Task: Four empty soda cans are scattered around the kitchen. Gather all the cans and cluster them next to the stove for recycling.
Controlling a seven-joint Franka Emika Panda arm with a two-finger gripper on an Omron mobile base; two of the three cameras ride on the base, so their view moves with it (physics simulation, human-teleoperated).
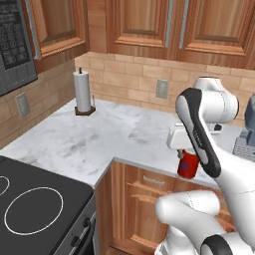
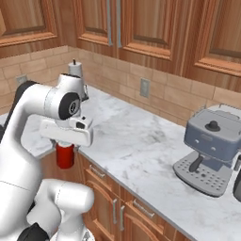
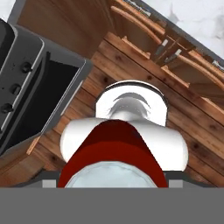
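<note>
Carrying is my current step: gripper (image 1: pixel 188 158) clamped on small red cylindrical soda can (image 1: pixel 188 165) off the counter edge, next I swing it toward black glass stove (image 1: pixel 35 209)

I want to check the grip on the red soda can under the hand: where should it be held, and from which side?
Around the round side wall, coming down over the top. The soda can hangs upright under the gripper, beyond the counter edge, so its smooth round wall fits a pinch from opposite sides.
</note>
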